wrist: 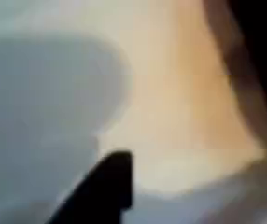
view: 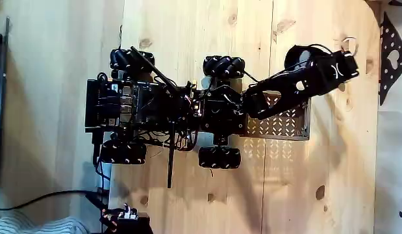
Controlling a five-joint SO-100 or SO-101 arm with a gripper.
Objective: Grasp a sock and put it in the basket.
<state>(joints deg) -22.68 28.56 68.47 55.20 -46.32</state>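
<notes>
Pincer (view: 349, 60) sits at the upper right of the fixed view; whether spread or pinching, I cannot tell. Basket (view: 288, 123) lies lower left of it on the worktop (view: 188, 26).

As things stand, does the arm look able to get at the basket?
Probably yes. In the fixed view the arm already stretches over the perforated basket on the robot's front, with nothing else above its bare part. The gripper lies beyond the basket's far edge, so it would have to fold back.

Light wooden table (view: 188, 201) with knots, black dotted sheet (view: 390, 55) with heart cutout at right edge
</notes>
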